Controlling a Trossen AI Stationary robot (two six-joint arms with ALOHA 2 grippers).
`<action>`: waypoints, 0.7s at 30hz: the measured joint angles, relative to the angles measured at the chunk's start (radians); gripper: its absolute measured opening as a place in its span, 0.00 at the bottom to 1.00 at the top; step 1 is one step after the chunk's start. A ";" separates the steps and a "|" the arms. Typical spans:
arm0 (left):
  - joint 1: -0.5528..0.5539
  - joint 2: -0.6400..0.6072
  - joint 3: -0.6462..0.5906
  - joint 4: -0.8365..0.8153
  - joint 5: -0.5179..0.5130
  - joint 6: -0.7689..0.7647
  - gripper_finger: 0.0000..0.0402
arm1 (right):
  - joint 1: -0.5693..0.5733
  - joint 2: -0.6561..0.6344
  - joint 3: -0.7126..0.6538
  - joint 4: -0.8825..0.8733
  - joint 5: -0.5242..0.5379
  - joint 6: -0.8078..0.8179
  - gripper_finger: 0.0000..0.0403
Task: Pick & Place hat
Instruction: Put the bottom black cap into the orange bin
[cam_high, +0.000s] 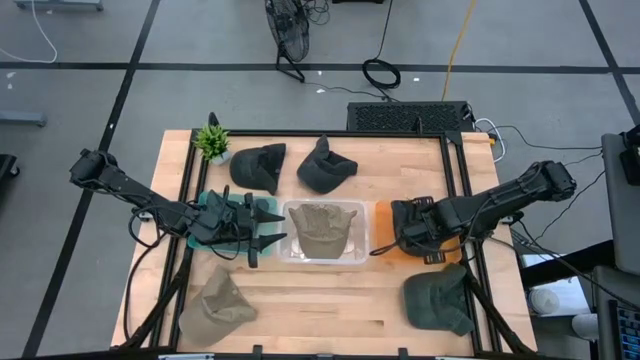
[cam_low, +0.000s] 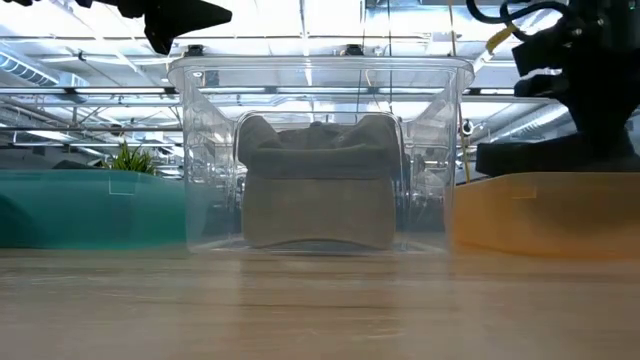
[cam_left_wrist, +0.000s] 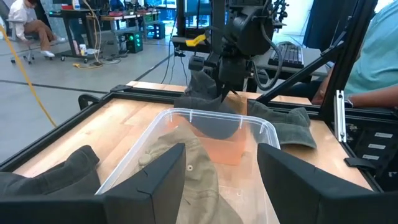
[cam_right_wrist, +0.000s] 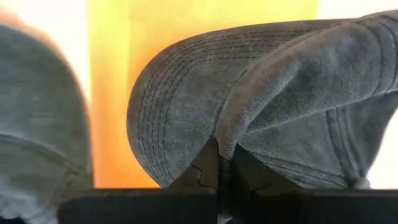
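Three bins sit in a row across the middle of the bench (cam_high: 320, 310): a teal bin (cam_high: 205, 203) on the left, a clear bin (cam_high: 322, 260) in the centre and an orange bin (cam_high: 384, 212) on the right. A tan hat (cam_high: 322, 228) lies inside the clear bin, crumpled against its walls. The right gripper (cam_right_wrist: 219, 163) hangs over the orange bin, its fingers pinched fully together on a fold of a dark grey hat (cam_right_wrist: 261, 106), which droops above the orange plastic. The left gripper (cam_left_wrist: 221, 171) hovers over the teal bin at the edge of the clear one, its fingers partly open with nothing between them. Around the bins lie more hats: two dark ones (cam_high: 258, 165) side by side at the far edge, a second tan one (cam_high: 217, 308) at the near left, and an olive one (cam_high: 437, 300) at the near right. A small green plant (cam_high: 212, 140) stands at the far left corner.
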 joint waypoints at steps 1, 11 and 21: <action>0.000 0.000 0.000 0.000 0.000 0.000 0.53 | 0.000 0.000 -0.001 0.007 -0.016 0.000 0.00; 0.002 0.000 0.000 0.000 0.000 0.000 0.53 | 0.003 -0.004 -0.001 0.040 -0.025 0.117 0.03; 0.002 0.000 0.000 0.000 0.000 0.000 0.53 | 0.003 -0.004 -0.001 0.016 0.032 0.157 0.13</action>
